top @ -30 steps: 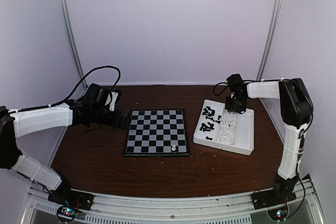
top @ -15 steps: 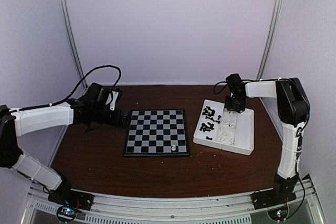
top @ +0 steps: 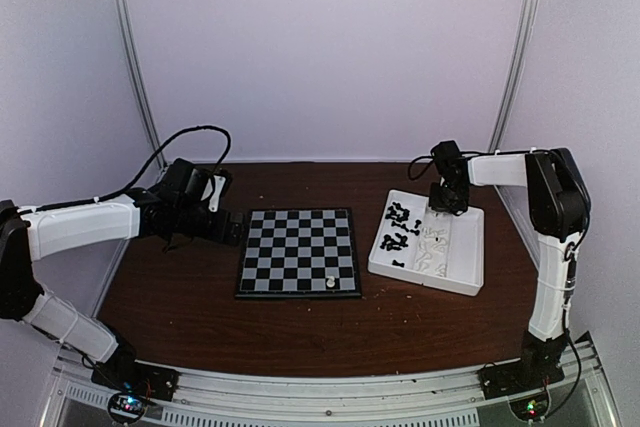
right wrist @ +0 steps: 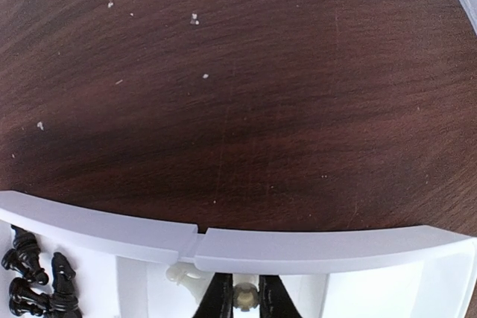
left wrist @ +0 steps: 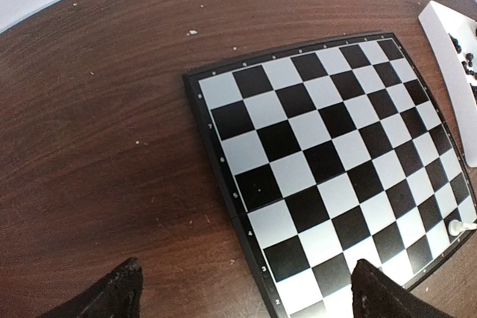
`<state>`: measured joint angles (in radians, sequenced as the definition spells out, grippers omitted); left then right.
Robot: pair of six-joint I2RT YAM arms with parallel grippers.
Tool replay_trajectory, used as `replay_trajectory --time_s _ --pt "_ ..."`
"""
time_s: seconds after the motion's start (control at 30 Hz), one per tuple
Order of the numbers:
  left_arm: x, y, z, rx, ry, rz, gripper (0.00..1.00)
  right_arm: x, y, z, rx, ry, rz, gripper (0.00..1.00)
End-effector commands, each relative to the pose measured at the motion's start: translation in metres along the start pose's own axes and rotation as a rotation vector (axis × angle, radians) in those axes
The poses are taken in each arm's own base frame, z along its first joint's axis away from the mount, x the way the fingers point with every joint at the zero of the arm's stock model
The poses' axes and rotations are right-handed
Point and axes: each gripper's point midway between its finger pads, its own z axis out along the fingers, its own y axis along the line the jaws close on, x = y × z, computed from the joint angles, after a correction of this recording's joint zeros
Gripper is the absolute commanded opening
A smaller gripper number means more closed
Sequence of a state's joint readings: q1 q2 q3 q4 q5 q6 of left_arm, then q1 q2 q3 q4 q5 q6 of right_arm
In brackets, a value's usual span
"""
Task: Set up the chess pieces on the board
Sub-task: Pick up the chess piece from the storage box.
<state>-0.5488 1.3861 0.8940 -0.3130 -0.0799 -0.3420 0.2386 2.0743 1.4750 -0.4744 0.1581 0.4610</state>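
board [top: 298, 250]: nearly bare, a lone white piece [top: 331, 285] on its near row.
tray [top: 466, 242]: holds the rest.
left gripper [left wrist: 250, 296]: spread wide at the board's left edge.
right gripper [right wrist: 246, 301]: looks pinched on a pale piece [right wrist: 244, 295] just inside the tray's far wall.
risk: i'd fear a shallow pinch, so the piece slips or clips that wall on lifting.

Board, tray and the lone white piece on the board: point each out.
board [top: 298, 250], top external view, a bare central square.
white tray [top: 422, 278], top external view, near wall.
lone white piece [top: 331, 284], top external view, its body.
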Motion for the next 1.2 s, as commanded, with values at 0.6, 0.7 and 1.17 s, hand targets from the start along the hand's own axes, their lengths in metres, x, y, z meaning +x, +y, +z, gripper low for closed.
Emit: replay_trajectory --time_s 0.6,0.7,1.17 --pt "-0.022 0.0 -0.013 0.003 -0.07 0.009 0.98 -0.008 -0.004 -0.066 -0.057 -0.073 -0.051 0.0" --pt "-0.021 -0.002 -0.011 0.015 -0.066 0.004 0.98 0.0 -0.004 -0.073 -0.08 -0.045 -0.07 0.0" --pt "-0.02 -0.004 -0.012 0.029 -0.066 -0.006 0.98 0.051 0.015 -0.077 -0.152 0.091 -0.215 0.0"
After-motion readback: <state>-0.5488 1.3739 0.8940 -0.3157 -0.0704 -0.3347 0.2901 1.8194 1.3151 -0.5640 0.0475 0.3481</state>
